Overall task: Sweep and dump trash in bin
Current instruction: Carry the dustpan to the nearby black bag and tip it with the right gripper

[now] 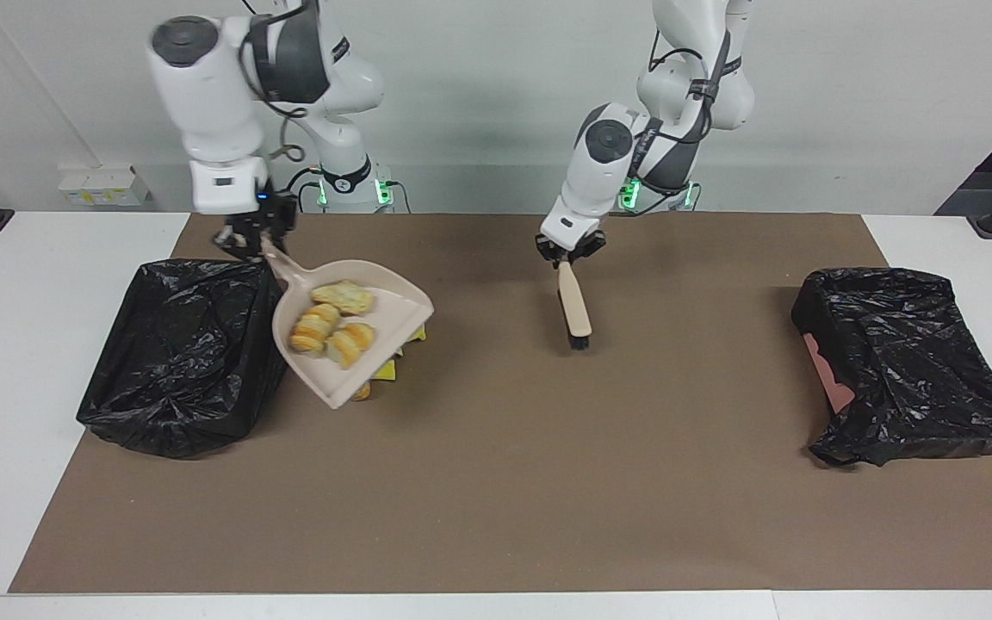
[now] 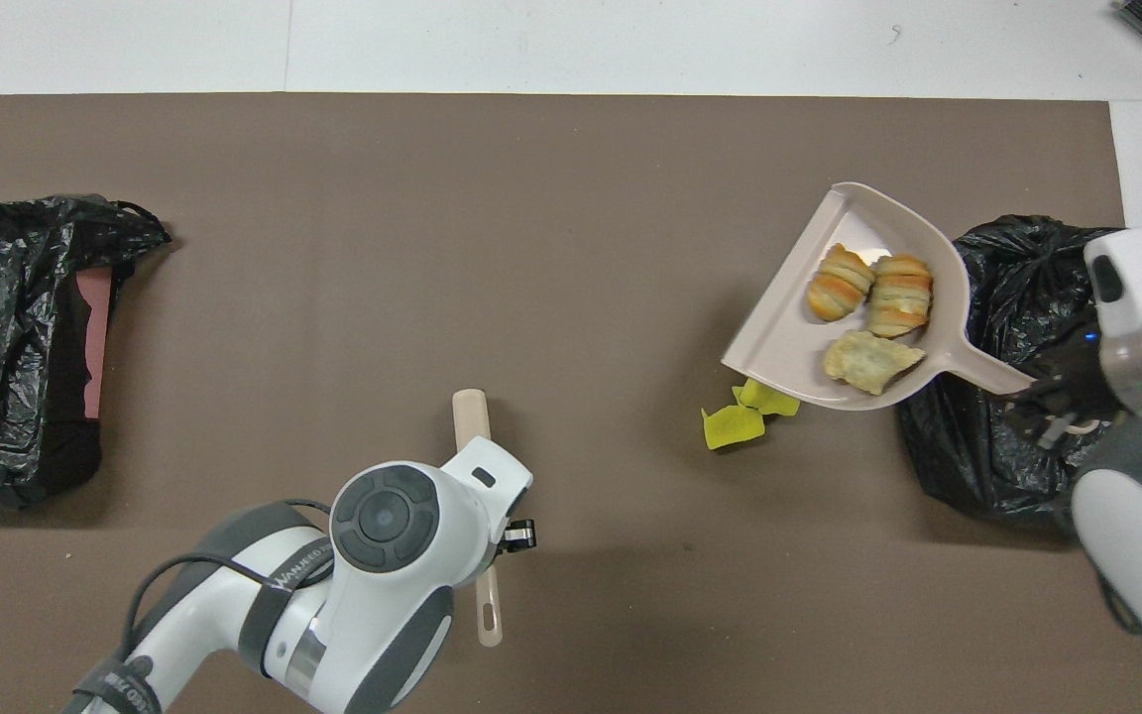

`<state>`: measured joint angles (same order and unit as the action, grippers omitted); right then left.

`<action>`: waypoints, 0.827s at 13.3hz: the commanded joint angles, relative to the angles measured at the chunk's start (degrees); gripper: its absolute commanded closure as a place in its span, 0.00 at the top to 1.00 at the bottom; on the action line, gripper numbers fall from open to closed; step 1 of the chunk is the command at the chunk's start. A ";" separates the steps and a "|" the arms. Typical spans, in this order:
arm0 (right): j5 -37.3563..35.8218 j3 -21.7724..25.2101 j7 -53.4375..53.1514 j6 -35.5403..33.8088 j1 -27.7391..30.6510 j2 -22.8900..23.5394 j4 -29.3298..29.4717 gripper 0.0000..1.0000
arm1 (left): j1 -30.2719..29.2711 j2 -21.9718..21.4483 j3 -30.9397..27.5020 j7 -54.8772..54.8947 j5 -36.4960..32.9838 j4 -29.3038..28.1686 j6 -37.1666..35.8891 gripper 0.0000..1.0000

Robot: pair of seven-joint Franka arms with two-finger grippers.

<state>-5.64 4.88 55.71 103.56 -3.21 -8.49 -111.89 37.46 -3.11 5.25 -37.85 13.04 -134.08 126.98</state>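
Note:
My right gripper (image 1: 251, 241) is shut on the handle of the beige dustpan (image 1: 393, 306), which it holds raised and tilted beside the black-bagged bin (image 1: 186, 353) at the right arm's end. Three tan bread lumps (image 1: 343, 297) lie in the pan; they also show in the overhead view (image 2: 873, 362). Yellow spongy pieces (image 2: 733, 426) lie on the mat under the pan's open edge, with an orange-brown nugget (image 1: 362, 393) peeking out below it. My left gripper (image 1: 569, 254) is shut on the brush (image 1: 578, 310), whose head is just above the mat at mid-table.
A second black-bagged bin (image 1: 901, 362), with a pink wall showing, stands at the left arm's end. A brown mat (image 1: 496, 482) covers the table. The right arm's wrist hangs over the bin beside the dustpan in the overhead view (image 2: 1126, 327).

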 commanded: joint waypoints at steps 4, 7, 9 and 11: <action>-9.45 -0.75 25.54 3.65 17.95 -0.13 0.88 0.00 | 5.60 -1.64 -0.95 -3.19 4.10 -5.23 5.29 0.00; -19.10 -0.75 34.87 7.52 21.31 0.05 1.15 0.00 | 4.47 -0.24 -1.12 -2.59 4.01 -2.78 4.07 1.00; -24.31 -0.84 36.04 8.15 20.70 -0.04 0.80 0.00 | 1.32 0.38 -1.47 -2.15 3.05 -0.58 3.98 1.00; -29.58 -1.01 39.18 11.29 20.26 1.01 0.01 0.00 | -3.78 2.04 -1.56 1.96 -0.10 2.05 4.06 1.00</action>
<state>-31.03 4.35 91.34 112.01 17.24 -8.26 -111.44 38.00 -2.92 3.72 -38.99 15.28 -134.76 131.03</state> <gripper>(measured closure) 0.687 0.084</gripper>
